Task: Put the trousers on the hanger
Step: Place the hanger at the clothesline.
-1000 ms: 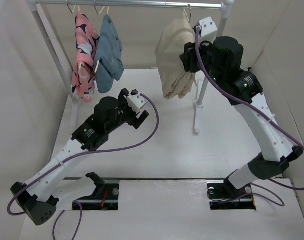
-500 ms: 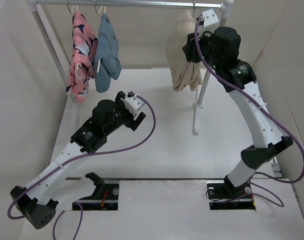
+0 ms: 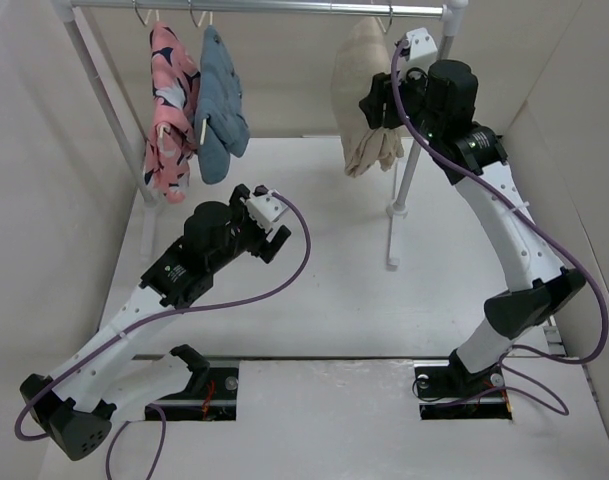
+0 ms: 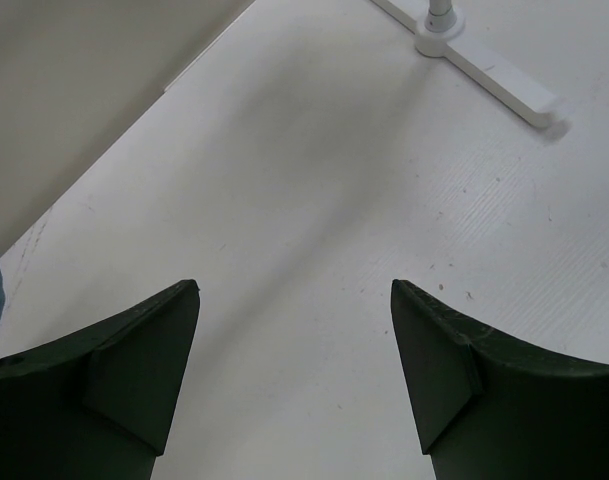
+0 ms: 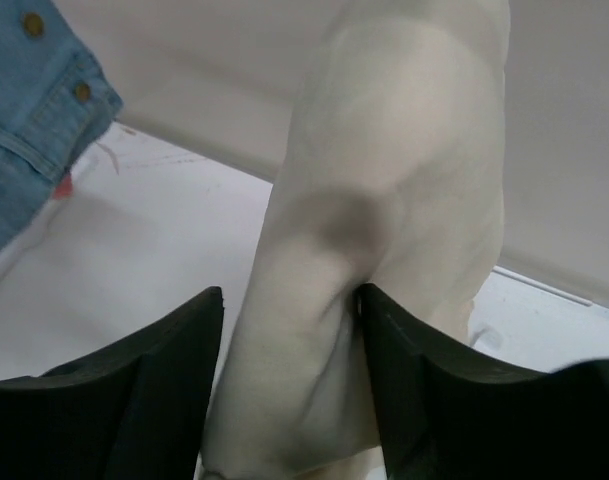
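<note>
Soft beige trousers [image 3: 362,100] – wrinkled, draped – right gripper [image 5: 289,330] astride

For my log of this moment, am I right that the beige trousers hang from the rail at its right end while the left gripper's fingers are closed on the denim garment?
Not quite. The trousers do hang at the right end of the rail, but the left gripper holds nothing: the left wrist view shows its fingers spread apart over the bare table. The denim garment hangs untouched at the rail's left end.
</note>
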Action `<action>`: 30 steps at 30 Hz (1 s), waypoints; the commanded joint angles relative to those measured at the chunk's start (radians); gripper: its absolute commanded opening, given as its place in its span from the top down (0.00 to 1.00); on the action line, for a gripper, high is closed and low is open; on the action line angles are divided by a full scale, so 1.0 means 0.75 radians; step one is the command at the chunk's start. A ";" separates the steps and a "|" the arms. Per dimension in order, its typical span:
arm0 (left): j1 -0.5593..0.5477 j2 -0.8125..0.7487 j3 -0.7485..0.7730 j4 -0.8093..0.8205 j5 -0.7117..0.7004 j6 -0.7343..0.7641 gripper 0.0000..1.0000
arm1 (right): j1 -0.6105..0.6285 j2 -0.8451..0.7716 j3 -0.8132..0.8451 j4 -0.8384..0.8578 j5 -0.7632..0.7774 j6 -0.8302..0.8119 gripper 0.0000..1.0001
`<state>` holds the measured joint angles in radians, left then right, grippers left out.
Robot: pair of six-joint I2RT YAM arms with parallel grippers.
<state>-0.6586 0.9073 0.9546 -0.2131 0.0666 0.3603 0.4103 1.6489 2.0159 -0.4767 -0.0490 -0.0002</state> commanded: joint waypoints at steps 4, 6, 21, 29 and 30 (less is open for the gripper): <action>0.007 -0.032 -0.015 0.077 -0.005 -0.020 0.25 | -0.025 -0.116 -0.072 0.102 -0.008 0.013 0.21; 0.007 -0.032 -0.015 0.077 -0.005 -0.008 0.25 | -0.025 -0.133 -0.102 0.063 0.018 0.013 0.17; 0.019 -0.032 0.010 0.018 -0.021 0.004 0.21 | -0.013 -0.341 -0.027 -0.142 -0.004 0.000 0.00; 0.019 -0.032 -0.015 -0.033 -0.033 -0.040 0.12 | 0.013 -0.597 0.026 -0.181 -0.061 0.066 0.00; 0.019 -0.032 -0.015 -0.033 -0.056 -0.063 0.12 | 0.013 -0.642 -0.037 -0.162 -0.035 0.088 0.00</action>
<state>-0.6502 0.9070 0.9463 -0.2379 0.0502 0.3542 0.4076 1.2686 1.9739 -0.6209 -0.0673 0.0216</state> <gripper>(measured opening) 0.881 0.994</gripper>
